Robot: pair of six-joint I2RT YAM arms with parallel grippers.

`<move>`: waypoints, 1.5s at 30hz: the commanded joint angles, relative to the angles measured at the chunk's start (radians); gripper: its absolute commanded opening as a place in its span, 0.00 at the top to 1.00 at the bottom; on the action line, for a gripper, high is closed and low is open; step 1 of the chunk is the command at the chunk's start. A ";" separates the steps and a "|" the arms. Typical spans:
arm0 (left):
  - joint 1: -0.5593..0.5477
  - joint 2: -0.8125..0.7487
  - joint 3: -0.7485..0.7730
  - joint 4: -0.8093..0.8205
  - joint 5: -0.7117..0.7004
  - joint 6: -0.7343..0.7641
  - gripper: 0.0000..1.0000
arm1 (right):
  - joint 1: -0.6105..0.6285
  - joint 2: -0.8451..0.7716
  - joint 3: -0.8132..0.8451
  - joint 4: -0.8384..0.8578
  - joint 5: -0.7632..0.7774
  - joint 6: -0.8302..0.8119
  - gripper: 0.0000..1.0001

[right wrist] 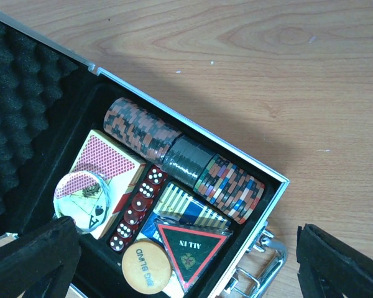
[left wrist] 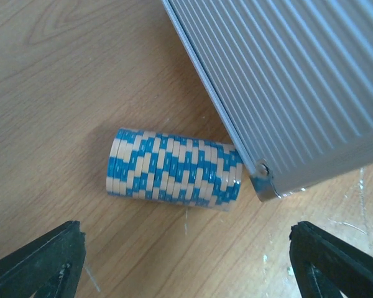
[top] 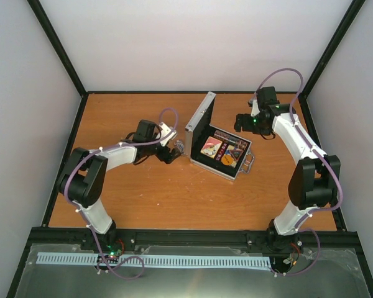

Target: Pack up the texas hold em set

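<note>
The silver case point(top: 227, 155) of the texas hold em set lies open mid-table, with its lid point(top: 201, 117) standing up. Inside, the right wrist view shows a row of striped chip stacks point(right wrist: 180, 155), a red-backed deck point(right wrist: 109, 164), red dice point(right wrist: 133, 208), a blue-yellow deck point(right wrist: 186, 208), a dark red-edged triangle point(right wrist: 189, 245) and an orange disc point(right wrist: 146, 267). A blue-and-white chip stack point(left wrist: 174, 169) lies on its side on the table against the lid's ribbed outer corner point(left wrist: 264, 177). My left gripper point(left wrist: 186, 267) hangs open just short of that stack. My right gripper point(right wrist: 186, 254) is open above the case, holding nothing.
A clear round disc point(right wrist: 81, 194) rests on the red-backed deck. The case's metal handle point(right wrist: 261, 273) sticks out at the right side. Black foam point(right wrist: 18, 93) lines the lid. Black frame rails and pale walls bound the wooden table point(top: 143, 192).
</note>
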 commanded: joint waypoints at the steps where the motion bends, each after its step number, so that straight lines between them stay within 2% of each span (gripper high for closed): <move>1: -0.027 0.060 0.074 0.013 -0.021 0.059 0.10 | -0.008 0.017 0.039 -0.025 -0.028 0.001 0.06; 10: -0.048 0.126 0.136 -0.041 -0.031 0.063 0.12 | -0.007 0.015 0.033 -0.015 -0.047 0.031 0.06; 22: -0.049 0.185 0.198 -0.097 -0.020 0.069 0.33 | -0.009 0.012 0.027 -0.001 -0.064 0.061 0.06; 25: -0.048 0.182 0.194 -0.096 -0.035 0.066 0.33 | -0.009 0.011 0.026 -0.001 -0.063 0.065 0.06; 30: -0.049 0.147 0.157 -0.086 -0.045 0.068 0.24 | -0.009 0.008 0.024 0.002 -0.063 0.076 0.06; 32: -0.048 0.145 0.154 -0.090 -0.042 0.080 0.25 | -0.009 0.008 0.022 0.006 -0.065 0.083 0.06; 39: -0.048 0.180 0.191 -0.119 -0.051 0.119 0.38 | -0.010 0.012 0.020 0.012 -0.069 0.098 0.06; 45: -0.048 0.201 0.217 -0.135 -0.033 0.142 0.35 | -0.011 0.011 0.015 0.020 -0.071 0.114 0.06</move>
